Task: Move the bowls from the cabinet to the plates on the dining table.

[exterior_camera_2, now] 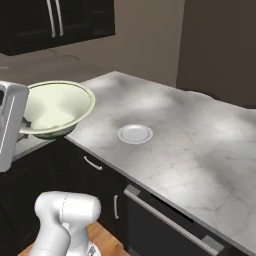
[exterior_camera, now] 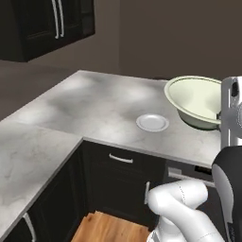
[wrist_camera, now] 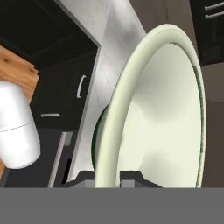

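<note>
I can read no brand, no label and no writing on anything here; the surfaces are plain.

My two-finger gripper [wrist_camera: 108, 177] is closed on the rim of the cream-white round bowl with a dark green pattern low on its side [exterior_camera: 198, 100]. In the hand view the bowl's [wrist_camera: 166, 118] rim goes down between my two small dark finger tips [wrist_camera: 131, 176], one on the outside of the wall and one on the inside, so the bowl sits directly in front of my hand.

In the left base view the bowl hangs in the air just beside my white hand, tilted a little, with its open side turned up and to the right. It is over the near edge of the broad grey-white marble-veined dining table [exterior_camera: 94, 104]. In the right base view the bowl [exterior_camera_2: 57, 107] is at the left corner of the same table [exterior_camera_2: 200, 150].

A small flat white round plate [exterior_camera: 152, 122] lies on the table, near the bowl but apart from it, lower and to its left in the left base view. In the right base view the plate [exterior_camera_2: 135, 133] is to the right of the bowl.

The dark black-brown wall cabinet with long vertical silver bar handles [exterior_camera: 52, 23] hangs above the table's far left end, well apart from the bowl.
</note>
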You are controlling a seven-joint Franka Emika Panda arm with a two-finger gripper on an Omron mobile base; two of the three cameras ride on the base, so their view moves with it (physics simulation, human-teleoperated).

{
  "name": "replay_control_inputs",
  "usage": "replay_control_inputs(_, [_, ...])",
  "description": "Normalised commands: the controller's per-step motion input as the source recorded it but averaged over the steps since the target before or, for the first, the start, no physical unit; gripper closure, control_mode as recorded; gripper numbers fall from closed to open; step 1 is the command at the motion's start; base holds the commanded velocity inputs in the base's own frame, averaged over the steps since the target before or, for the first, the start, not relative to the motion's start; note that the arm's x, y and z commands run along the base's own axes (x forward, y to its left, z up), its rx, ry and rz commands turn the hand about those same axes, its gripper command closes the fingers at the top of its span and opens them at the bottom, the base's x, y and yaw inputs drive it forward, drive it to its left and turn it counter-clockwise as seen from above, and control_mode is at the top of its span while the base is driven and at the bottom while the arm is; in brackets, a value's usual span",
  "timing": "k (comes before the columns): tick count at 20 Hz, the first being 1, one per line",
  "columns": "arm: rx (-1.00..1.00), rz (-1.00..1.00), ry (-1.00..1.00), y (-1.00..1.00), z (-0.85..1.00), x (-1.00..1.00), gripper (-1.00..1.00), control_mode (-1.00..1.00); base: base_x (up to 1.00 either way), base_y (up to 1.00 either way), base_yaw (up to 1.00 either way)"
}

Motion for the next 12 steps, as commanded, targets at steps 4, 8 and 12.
replay_control_inputs(4, [0.0, 0.0, 0.0, 0.0, 0.0, 0.0, 1.0, 1.0, 0.56, -0.06, -0.18])
replay_control_inputs(8, [0.0, 0.0, 0.0, 0.0, 0.0, 0.0, 1.0, 1.0, 0.61, -0.01, -0.17])
replay_control_inputs(12, [0.0, 0.0, 0.0, 0.0, 0.0, 0.0, 1.0, 1.0, 0.69, 0.03, -0.15])
